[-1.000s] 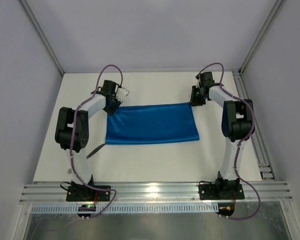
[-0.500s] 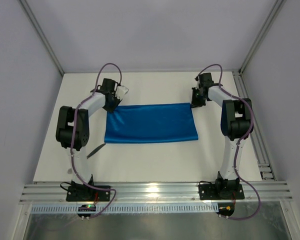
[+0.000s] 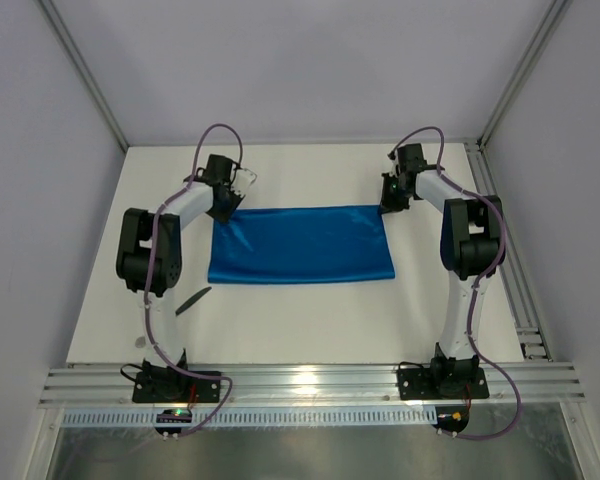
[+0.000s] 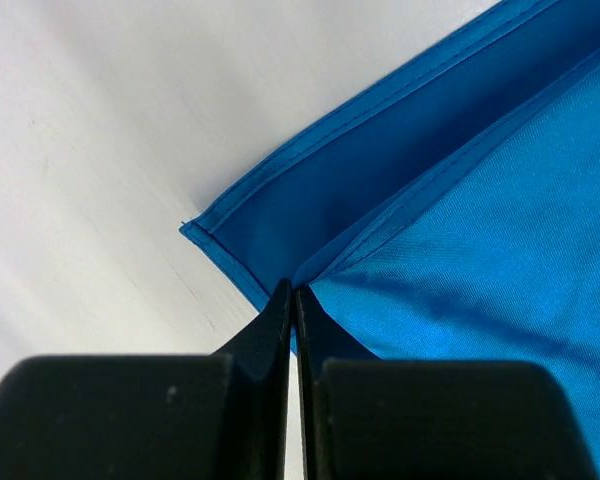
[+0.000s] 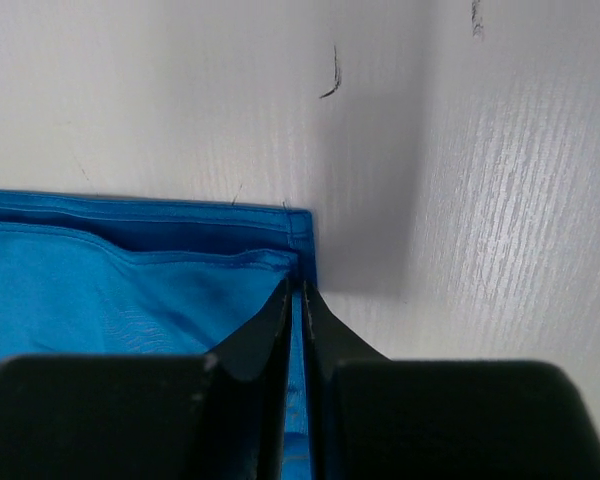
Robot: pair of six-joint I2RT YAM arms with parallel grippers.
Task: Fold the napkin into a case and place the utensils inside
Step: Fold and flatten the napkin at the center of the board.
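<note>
The bright blue napkin [image 3: 300, 245] lies folded double as a wide rectangle in the middle of the white table. My left gripper [image 3: 223, 208] sits at its far left corner, and in the left wrist view its jaws [image 4: 294, 292] are shut on the upper layer's corner of the napkin [image 4: 460, 230]. At the far right corner my right gripper [image 3: 388, 203] is likewise shut [image 5: 298, 290], pinching the top layer of the napkin [image 5: 110, 300] with cloth between the jaws. A slim dark grey knife-like utensil [image 3: 192, 300] lies beside the left arm. The fork is out of view.
An aluminium rail [image 3: 310, 380] runs along the near edge by both arm bases. Another rail [image 3: 520, 290] lines the right side. Grey walls and frame posts [image 3: 85, 75] enclose the table [image 3: 310, 320].
Both grippers have closed down on the napkin's far corners. The left arm has shifted slightly, and the dark knife-like piece still shows beside it.
</note>
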